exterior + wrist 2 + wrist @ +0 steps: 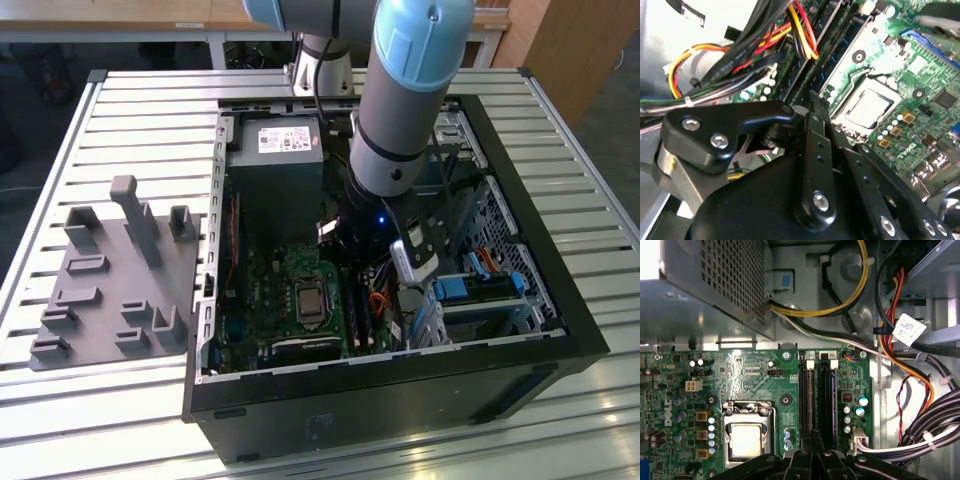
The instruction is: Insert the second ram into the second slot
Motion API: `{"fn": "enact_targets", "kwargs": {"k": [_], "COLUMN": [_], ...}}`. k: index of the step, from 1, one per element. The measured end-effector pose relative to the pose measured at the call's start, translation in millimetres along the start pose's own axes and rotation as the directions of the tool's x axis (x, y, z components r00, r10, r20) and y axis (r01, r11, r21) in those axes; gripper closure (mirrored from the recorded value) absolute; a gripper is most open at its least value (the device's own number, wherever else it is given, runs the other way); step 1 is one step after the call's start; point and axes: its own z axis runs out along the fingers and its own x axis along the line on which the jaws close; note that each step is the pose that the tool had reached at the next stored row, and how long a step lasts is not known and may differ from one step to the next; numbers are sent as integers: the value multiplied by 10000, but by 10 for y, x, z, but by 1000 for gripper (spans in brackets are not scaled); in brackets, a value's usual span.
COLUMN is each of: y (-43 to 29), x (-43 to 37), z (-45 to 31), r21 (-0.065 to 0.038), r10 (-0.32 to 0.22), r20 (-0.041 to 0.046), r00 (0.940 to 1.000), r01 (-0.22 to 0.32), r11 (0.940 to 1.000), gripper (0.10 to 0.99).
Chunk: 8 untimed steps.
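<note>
First wrist view: gripper (pixel 812 462) low over memory slots (pixel 819 395) beside processor socket (pixel 747 432), likely lined up for seating; second ram not clearly discernible, perhaps edge-on between the fingers; claw state impossible to tell

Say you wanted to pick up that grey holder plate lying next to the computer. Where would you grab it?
Probably by the tall post standing up from the grey holder plate, coming straight down from above. The plate lies flat on the slatted table, so its edges offer little to catch. The post rises well above the low blocks around it, with free space on both sides.
</note>
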Motion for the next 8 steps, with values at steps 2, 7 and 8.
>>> {"fn": "enact_targets", "kwargs": {"k": [2,7,8], "y": [-2,0,0], "x": [6,11,11], "z": [-72,-139,-140], "r21": [32,33,31], "r10": [3,2,2], "r20": [-8,-8,-8], "r00": [10000,10000,10000], "r01": [-3,-2,-2], "r11": [10000,10000,10000], "gripper": [980,980,980]}}
